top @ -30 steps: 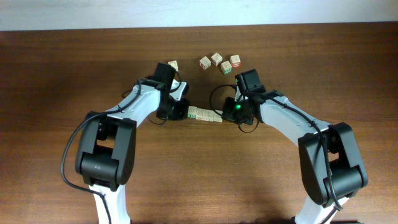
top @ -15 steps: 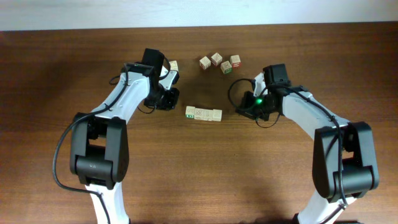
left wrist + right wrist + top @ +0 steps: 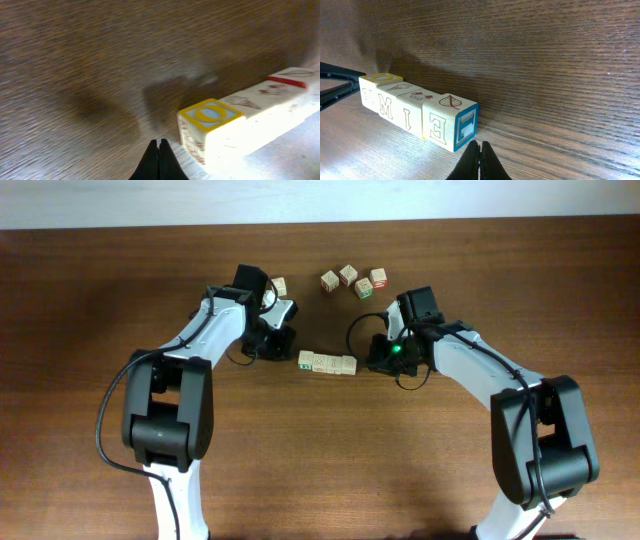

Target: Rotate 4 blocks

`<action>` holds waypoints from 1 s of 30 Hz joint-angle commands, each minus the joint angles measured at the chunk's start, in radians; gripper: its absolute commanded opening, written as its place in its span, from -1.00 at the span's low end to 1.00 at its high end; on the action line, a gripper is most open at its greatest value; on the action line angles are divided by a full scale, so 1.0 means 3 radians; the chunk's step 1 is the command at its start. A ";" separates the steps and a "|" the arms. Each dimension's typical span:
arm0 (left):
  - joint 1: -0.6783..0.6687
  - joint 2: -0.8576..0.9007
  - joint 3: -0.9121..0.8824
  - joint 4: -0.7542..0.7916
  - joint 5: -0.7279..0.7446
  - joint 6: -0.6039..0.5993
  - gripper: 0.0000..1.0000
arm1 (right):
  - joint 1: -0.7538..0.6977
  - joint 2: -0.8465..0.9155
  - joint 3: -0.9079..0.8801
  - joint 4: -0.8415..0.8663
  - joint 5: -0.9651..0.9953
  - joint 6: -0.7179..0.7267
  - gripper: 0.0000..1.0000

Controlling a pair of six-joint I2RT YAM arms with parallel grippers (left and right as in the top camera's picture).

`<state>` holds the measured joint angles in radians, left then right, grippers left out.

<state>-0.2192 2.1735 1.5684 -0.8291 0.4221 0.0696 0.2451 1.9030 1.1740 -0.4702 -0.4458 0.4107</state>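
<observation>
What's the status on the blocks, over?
Left hand shut, empty, at row's yellow end. Right hand shut, empty, at blue end. Four blocks in one row between them. Nothing blocking.

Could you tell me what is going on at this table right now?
Two robot arms are working on a row of four letter blocks lying end to end on the table. The left gripper sits at one end of the row and the right gripper at the other. Both are shut and hold nothing. Whether either tip touches the row is unclear. Five loose cubes lie farther back, apart from the row.
</observation>
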 commanded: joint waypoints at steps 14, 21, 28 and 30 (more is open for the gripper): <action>0.0027 0.0036 0.0061 0.0031 0.0529 0.0125 -1.00 | 0.0032 0.0167 -0.0037 -0.0017 -0.0209 0.0043 -0.91; 0.0027 0.0036 0.0061 0.0031 0.0529 0.0125 -1.00 | 0.0037 0.0209 -0.0037 0.0086 -0.0303 0.0041 -0.91; -0.0018 0.0036 0.0061 0.0032 0.0528 0.0125 -1.00 | 0.0037 0.0217 -0.0037 0.0111 -0.0324 0.0041 -0.91; -0.0024 0.0036 0.0061 0.0032 0.0528 0.0125 -1.00 | 0.0037 0.0221 -0.0037 0.0112 -0.0337 0.0041 -0.91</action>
<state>-0.2203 2.1735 1.5684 -0.8223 0.5545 0.0868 0.2481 1.9572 1.1740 -0.4400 -0.5289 0.4194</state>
